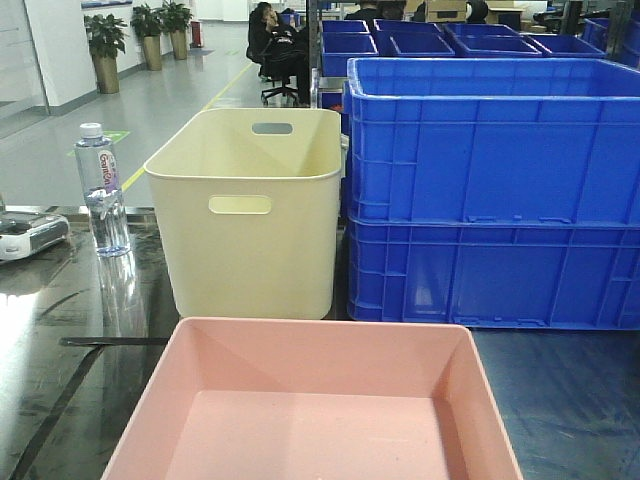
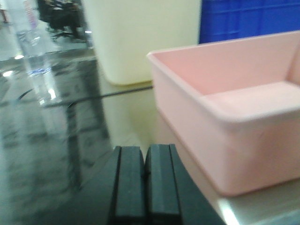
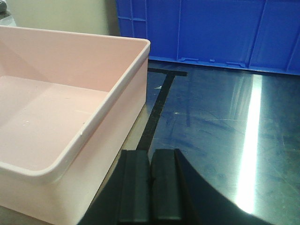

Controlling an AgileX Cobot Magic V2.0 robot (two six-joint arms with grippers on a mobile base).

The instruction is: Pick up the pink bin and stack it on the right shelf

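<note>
Shiny dark table top (image 1: 560,400) carries the pink bin (image 1: 320,410) at its near edge (cream bin (image 1: 250,215) behind); left end effector (image 2: 145,180) and right end effector (image 3: 151,185) both pressed together, flanking it.

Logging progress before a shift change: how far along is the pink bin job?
The pink bin still sits on the shiny dark table top, before the cream bin and blue crates. Nothing is in hand: left gripper and right gripper are shut and empty beside it. Nearly everything seems left.
</note>
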